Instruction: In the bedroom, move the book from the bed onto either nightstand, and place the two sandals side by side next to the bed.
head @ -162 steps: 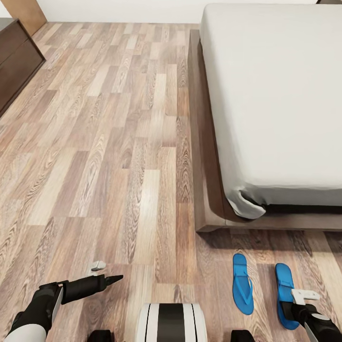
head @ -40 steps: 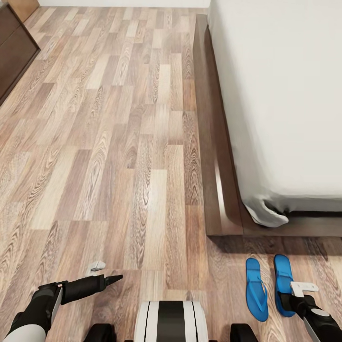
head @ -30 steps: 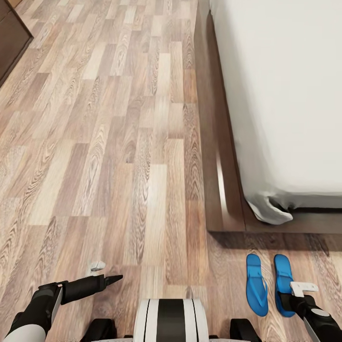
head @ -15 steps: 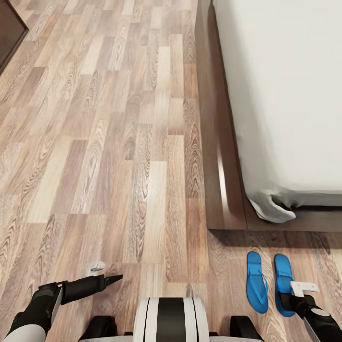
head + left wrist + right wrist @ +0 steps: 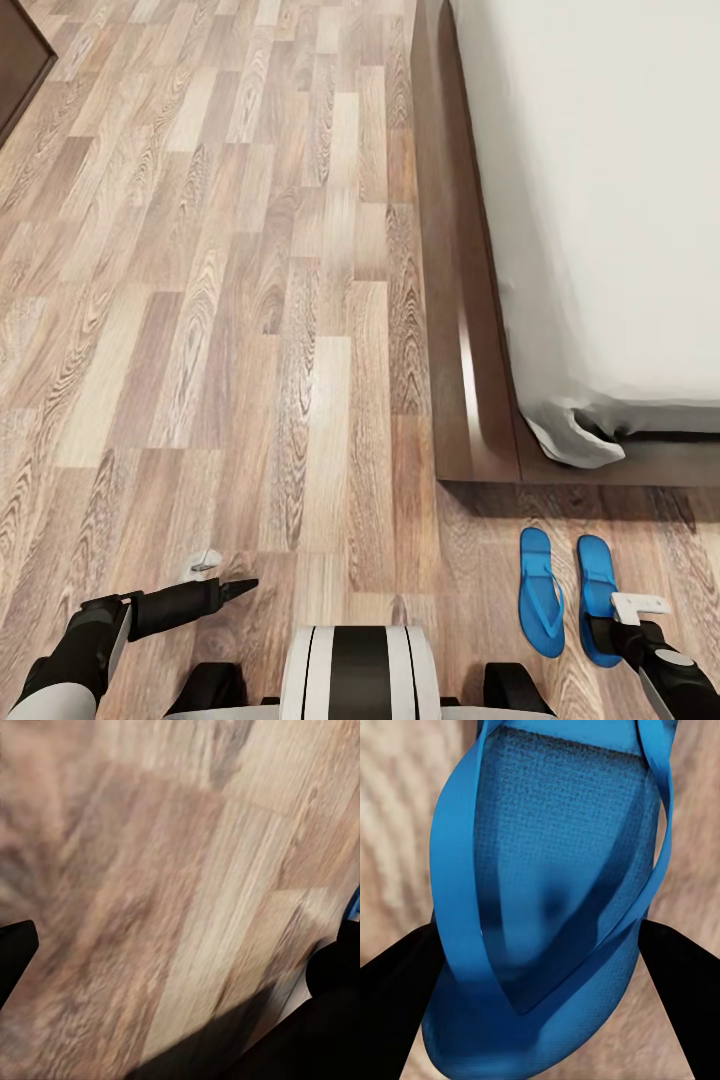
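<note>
Two bright blue sandals lie side by side on the plank floor just off the bed's foot corner, heels toward the bed. The left sandal (image 5: 541,592) lies free. My right gripper (image 5: 612,622) is shut on the right sandal (image 5: 597,575) at its toe end. In the right wrist view that sandal (image 5: 547,892) sits between my two black fingers (image 5: 397,1012). My left gripper (image 5: 228,572) hovers open and empty over bare floor, fingers wide apart (image 5: 176,960). The bed (image 5: 600,200) has a pale grey mattress on a dark wooden frame (image 5: 460,350). The book and nightstand are out of view.
A dark brown cabinet corner (image 5: 15,70) shows at the far left. Wood plank floor (image 5: 250,300) stretches between it and the bed frame. My own base (image 5: 360,675) shows at the lower edge.
The camera moved, shifting the bed rightward in the picture. The held right sandal travelled with my gripper and now lies close beside the left one. The last half second shows almost no change.
</note>
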{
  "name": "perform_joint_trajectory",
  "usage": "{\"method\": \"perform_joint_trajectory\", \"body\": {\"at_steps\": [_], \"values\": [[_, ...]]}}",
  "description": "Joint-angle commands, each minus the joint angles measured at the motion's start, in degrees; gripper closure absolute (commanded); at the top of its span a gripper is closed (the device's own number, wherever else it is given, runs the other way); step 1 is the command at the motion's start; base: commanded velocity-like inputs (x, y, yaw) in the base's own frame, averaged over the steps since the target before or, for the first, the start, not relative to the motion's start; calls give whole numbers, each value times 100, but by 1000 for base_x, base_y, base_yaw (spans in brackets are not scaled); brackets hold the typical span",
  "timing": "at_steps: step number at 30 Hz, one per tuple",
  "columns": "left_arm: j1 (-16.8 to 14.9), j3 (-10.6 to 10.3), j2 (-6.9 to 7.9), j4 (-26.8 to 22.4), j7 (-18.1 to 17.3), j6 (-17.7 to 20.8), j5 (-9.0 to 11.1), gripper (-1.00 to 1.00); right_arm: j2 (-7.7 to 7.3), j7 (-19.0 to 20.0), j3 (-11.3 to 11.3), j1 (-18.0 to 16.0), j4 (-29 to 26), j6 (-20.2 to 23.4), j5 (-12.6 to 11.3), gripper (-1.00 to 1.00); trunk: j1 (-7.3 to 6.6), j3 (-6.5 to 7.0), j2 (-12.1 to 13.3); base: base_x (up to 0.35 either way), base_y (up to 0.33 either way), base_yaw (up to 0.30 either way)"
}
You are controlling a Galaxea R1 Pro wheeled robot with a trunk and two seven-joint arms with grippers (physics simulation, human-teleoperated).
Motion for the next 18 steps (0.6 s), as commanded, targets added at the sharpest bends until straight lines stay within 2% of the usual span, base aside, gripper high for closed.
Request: {"method": "perform_joint_trajectory", "body": {"at_steps": [1, 12, 13, 18], "values": [[-5, 32, -5, -6, -44, 55, -48, -100, 3, 44, -28, 0, -11, 32, 19, 100, -1, -3, -1, 0, 0, 0], [-5, 32, -7, -6, -42, 55, -48, -100, 3, 30, -28, 0, -12, 32, 25, 100, -1, -3, -1, 0, 0, 0], [-5, 32, -6, -6, -42, 55, -48, -100, 3, 25, -28, 0, -12, 32, 25, -100, -1, -3, -1, 0, 0, 0], [-5, 32, -4, -6, -42, 55, -48, -100, 3, 21, -28, 0, -12, 32, 21, -100, -1, -3, -1, 0, 0, 0]]}}
